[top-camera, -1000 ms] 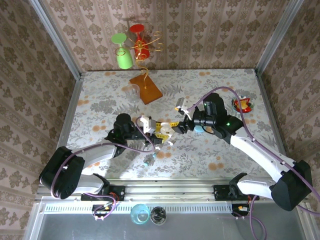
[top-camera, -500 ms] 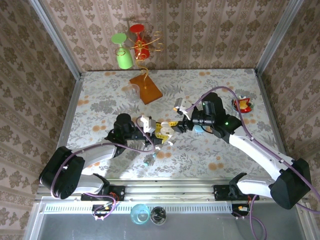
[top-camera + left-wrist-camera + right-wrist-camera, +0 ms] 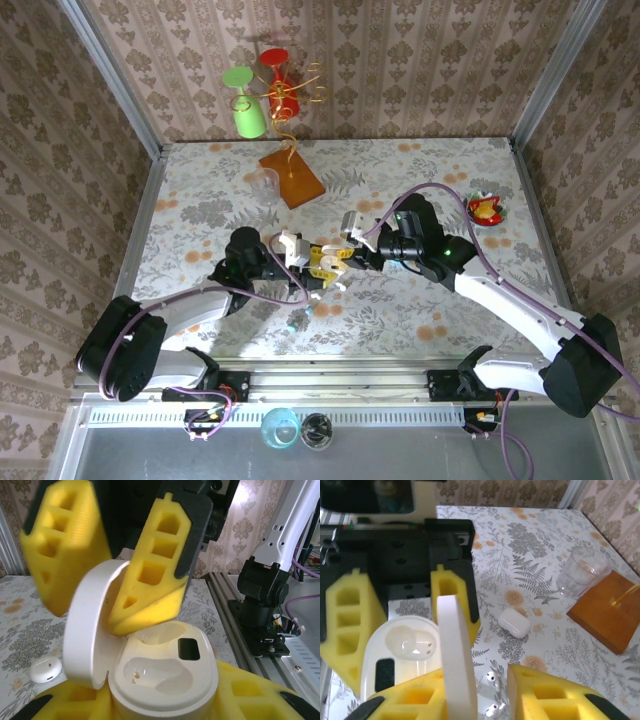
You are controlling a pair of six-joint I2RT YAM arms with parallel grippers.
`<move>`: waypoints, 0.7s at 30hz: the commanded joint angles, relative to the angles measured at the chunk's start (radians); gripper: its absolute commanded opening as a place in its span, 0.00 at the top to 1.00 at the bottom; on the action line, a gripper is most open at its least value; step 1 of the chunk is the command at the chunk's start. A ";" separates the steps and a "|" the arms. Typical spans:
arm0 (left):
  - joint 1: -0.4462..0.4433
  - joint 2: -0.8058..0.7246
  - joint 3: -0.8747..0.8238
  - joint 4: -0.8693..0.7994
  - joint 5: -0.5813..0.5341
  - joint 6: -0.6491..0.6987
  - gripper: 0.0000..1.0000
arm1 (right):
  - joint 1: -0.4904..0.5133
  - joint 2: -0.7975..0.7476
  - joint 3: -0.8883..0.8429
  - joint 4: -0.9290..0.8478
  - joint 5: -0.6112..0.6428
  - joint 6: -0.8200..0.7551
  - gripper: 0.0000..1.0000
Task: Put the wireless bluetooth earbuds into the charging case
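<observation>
My left gripper [image 3: 316, 266] [image 3: 160, 702] is shut on the base of the white charging case [image 3: 167, 677] [image 3: 400, 652], held near the table's middle. The lid [image 3: 87, 630] [image 3: 455, 655] stands open and both earbud wells are empty. My right gripper [image 3: 345, 252] [image 3: 485, 695] straddles the upright lid. One of its fingers [image 3: 410, 700] lies against the lid, while the other finger [image 3: 555, 695] stands clear of it, so the jaws are open. Two small white earbuds [image 3: 491, 676] [image 3: 493, 710] lie on the table below the right gripper.
A second white pebble case [image 3: 515, 622] [image 3: 46, 669] lies closed on the table nearby. A clear glass [image 3: 262, 183] [image 3: 582, 572] and a wooden block [image 3: 292, 178] stand at the back. A green cup [image 3: 245, 105] hangs on a wire stand. A small red bowl [image 3: 485, 210] sits far right.
My right gripper has stayed at the held case, and its jaws have narrowed around the open lid. The left gripper and the case have stayed in place.
</observation>
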 commanded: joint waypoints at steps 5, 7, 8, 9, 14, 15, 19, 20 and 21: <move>0.003 -0.004 0.016 0.065 0.034 0.017 0.70 | 0.001 -0.004 0.031 -0.065 -0.071 -0.016 1.00; 0.004 0.003 0.014 0.083 0.033 0.005 0.70 | 0.002 -0.006 0.028 -0.056 -0.073 -0.012 1.00; 0.004 0.007 0.013 0.090 0.033 -0.001 0.70 | 0.002 -0.007 0.027 -0.052 -0.070 -0.011 1.00; 0.004 0.009 0.012 0.100 0.031 -0.007 0.69 | 0.002 -0.008 0.026 -0.047 -0.065 -0.010 1.00; 0.008 0.013 -0.002 0.113 0.000 -0.018 0.45 | 0.002 -0.030 -0.001 0.034 -0.006 0.017 1.00; 0.011 0.012 -0.004 0.113 -0.007 -0.020 0.40 | 0.002 -0.035 -0.005 0.042 0.002 0.018 1.00; 0.013 0.017 -0.008 0.126 -0.021 -0.032 0.31 | 0.004 -0.043 -0.017 0.070 0.017 0.021 1.00; 0.014 0.021 -0.008 0.131 -0.024 -0.038 0.31 | 0.004 -0.045 -0.018 0.077 0.020 0.021 1.00; 0.015 0.026 -0.007 0.137 -0.030 -0.042 0.30 | 0.005 -0.047 -0.023 0.089 0.023 0.025 1.00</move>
